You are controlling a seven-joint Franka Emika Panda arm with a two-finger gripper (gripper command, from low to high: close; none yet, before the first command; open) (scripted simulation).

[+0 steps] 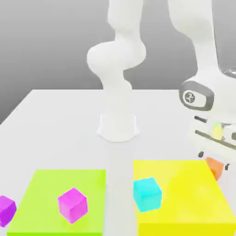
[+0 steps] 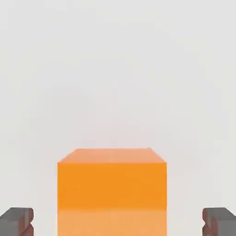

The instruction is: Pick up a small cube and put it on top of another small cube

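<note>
The fingers (image 2: 18,221) stand spread wide in the hand view, one grey tip at each lower corner of the picture, with the orange cube (image 2: 111,189) squarely between them and clear space on both sides; nothing is pinched yet. The cube sits flat on the pale table (image 2: 115,69), its top face and one side face showing, square to the line between the two tips.

In the exterior view the gripper (image 1: 213,159) hangs low at the right edge, directly over the orange cube (image 1: 215,167), of which just a corner peeks out beneath the hand; the cube lies just beside the far right corner of the yellow mat (image 1: 184,193), though whether it touches the mat I cannot tell. The white arm (image 1: 117,60) rises from its base at the middle of the table (image 1: 60,120).

Further out, a cyan cube (image 1: 147,194) rests at the yellow mat's left edge; a magenta cube (image 1: 72,204) sits on the green mat (image 1: 55,184), and a second magenta cube (image 1: 6,210) lies at the green mat's left edge.

As for risks, I judge the main one to be closing too high; if the tips catch only the upper edge, the cube may tip or squirt out. A descent that drifts sideways could land a tip on the top face and shove the cube away; a loose hold could let it slip on the way to the other cube.
</note>
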